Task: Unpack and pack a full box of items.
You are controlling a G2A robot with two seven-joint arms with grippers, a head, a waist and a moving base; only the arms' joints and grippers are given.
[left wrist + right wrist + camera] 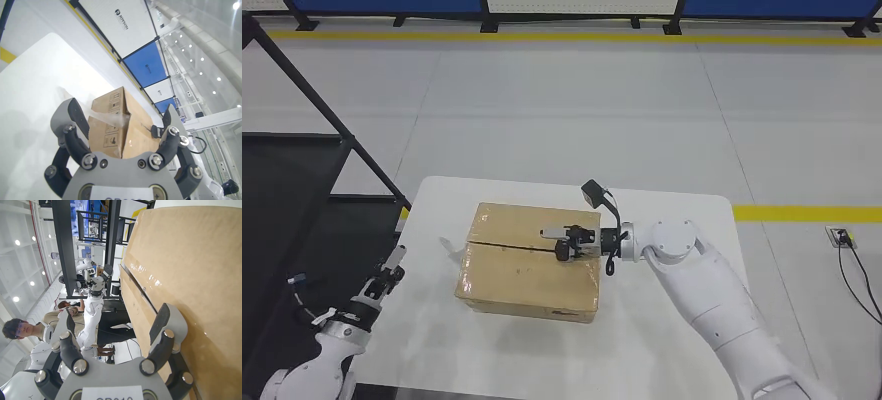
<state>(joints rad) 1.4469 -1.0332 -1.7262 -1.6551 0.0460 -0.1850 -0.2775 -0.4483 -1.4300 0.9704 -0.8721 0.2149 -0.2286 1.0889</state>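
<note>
Left gripper (392, 267): jaws open, empty, at the left edge of the table (662, 330), aimed at the box and apart from it. Box (527, 278): cardboard, flaps shut along a centre seam (140, 291), standing mid-table. Right gripper (560, 243): jaws spread wide, holding nothing, over the box top toward its right edge, one finger (166, 323) against the cardboard beside the seam.

A robotics lab hall. Past the left gripper (121, 106) run blue-and-white partition panels (145, 64) and a yellow floor line (94, 32). Beyond the right gripper (115, 311) stands another white robot (92, 313).
</note>
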